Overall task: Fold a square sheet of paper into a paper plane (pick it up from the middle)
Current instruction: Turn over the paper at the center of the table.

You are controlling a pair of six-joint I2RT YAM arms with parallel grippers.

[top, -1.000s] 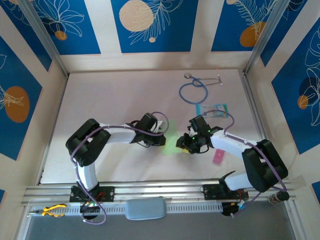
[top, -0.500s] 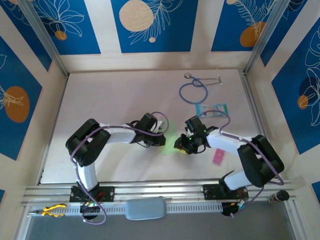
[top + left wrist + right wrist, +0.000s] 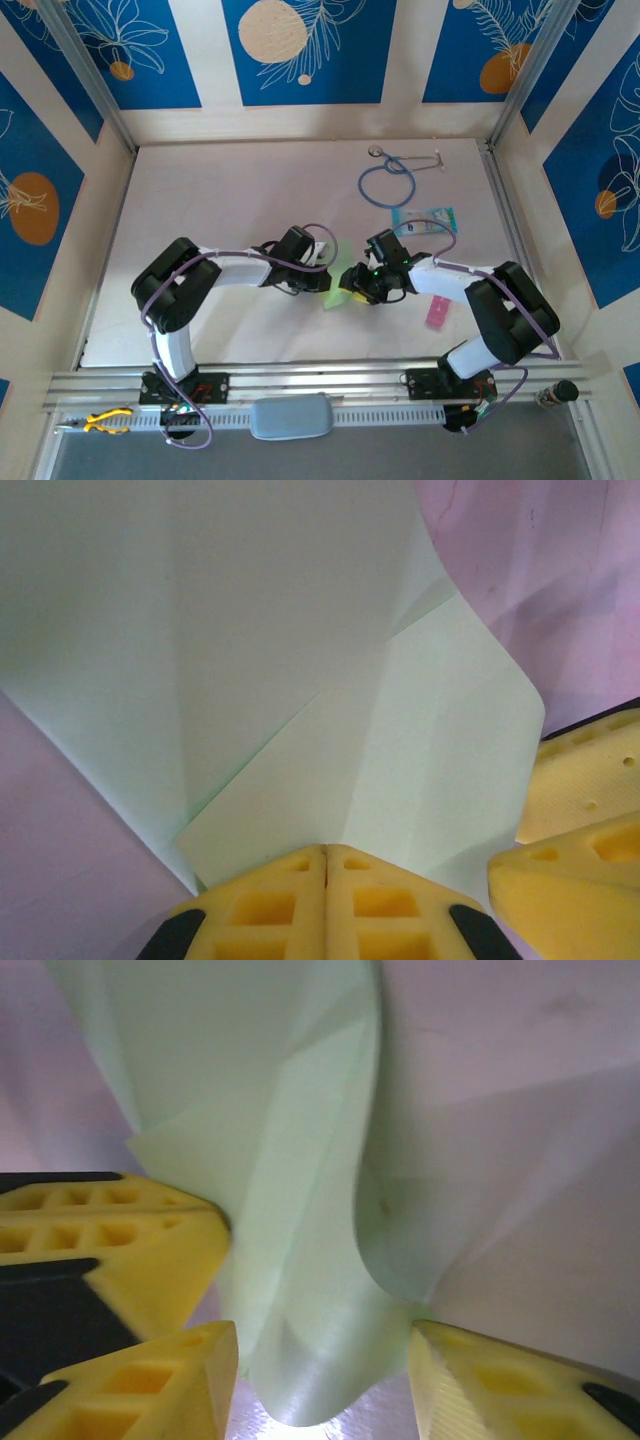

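Mid-fold. Left fingers (image 3: 265,912) pinch the creased paper (image 3: 300,680) at its edge; right fingers (image 3: 480,1380) stand spread astride a raised flap. Next, we judge: right closes and presses the crease.

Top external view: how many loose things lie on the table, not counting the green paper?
3. A stethoscope at the far right, a teal-and-white card just nearer than it, a pink strip beside the right arm. The arms may hide others.
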